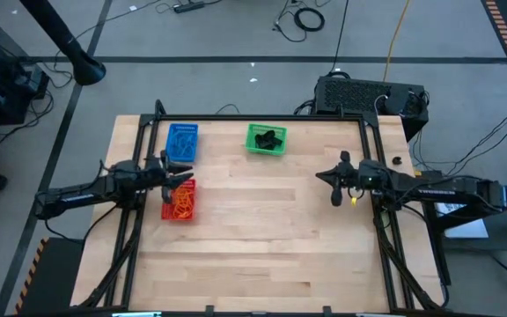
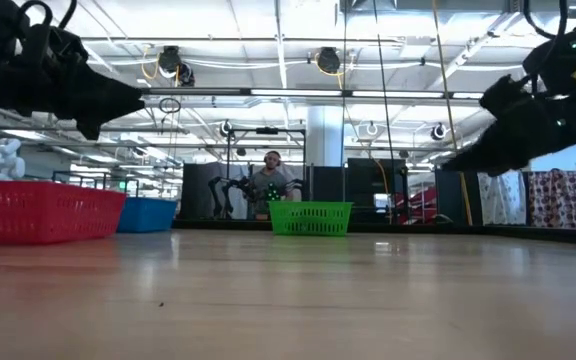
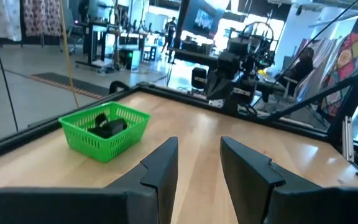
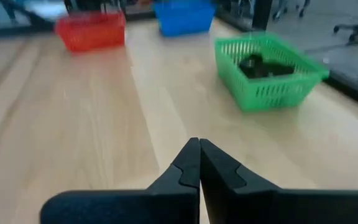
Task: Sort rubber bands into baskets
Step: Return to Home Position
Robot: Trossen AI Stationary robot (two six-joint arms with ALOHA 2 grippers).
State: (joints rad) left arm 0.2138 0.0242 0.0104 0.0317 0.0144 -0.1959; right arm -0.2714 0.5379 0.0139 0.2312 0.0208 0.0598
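Three mesh baskets stand on the wooden table. The red basket [image 1: 180, 200] holds orange rubber bands [image 1: 181, 202]. The blue basket [image 1: 182, 143] holds blue rubber bands. The green basket [image 1: 266, 139] holds black rubber bands [image 3: 106, 126]. My left gripper [image 1: 183, 173] hovers above the far edge of the red basket, open and empty; its fingers show in the left wrist view [image 3: 199, 163]. My right gripper [image 1: 334, 182] hangs above the table at the right, shut and empty, as the right wrist view [image 4: 199, 152] shows.
A black metal frame [image 1: 148, 132] runs along the table's edges. A dark box [image 1: 368, 95] with cables stands beyond the far right corner. Bare wood [image 1: 271, 229] lies between the arms and toward the near edge. A person [image 2: 271, 180] sits in the room behind.
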